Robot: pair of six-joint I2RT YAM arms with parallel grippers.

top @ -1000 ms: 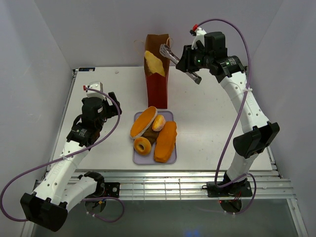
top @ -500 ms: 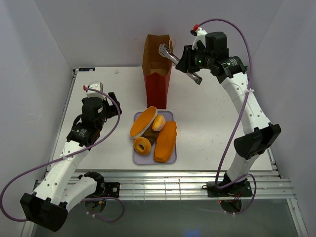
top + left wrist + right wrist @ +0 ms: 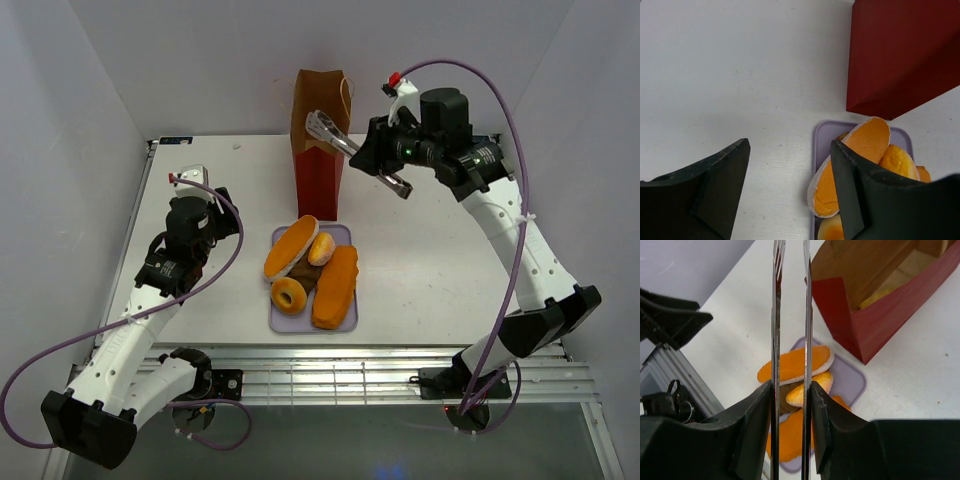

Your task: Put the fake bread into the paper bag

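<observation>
The right claw (image 3: 357,160) holds its two thin blades a narrow gap apart with nothing between them, tips near the upper face of the paper bag (image 3: 320,185), whose open mouth shows one yellow piece inside. Nearer than the claw, fake bread (image 3: 335,285) crowds the tray (image 3: 277,318), with bare counter (image 3: 450,260) on both sides. The left claw (image 3: 789,145) gapes wide and empty off the tray's left edge.

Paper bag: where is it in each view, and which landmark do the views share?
Top external: paper bag at top centre, upright.
Left wrist: bag, red lower part, upper right corner.
Right wrist: bag upper right, open mouth visible.
Shared landmark: lavender tray beside the bag's base.
</observation>
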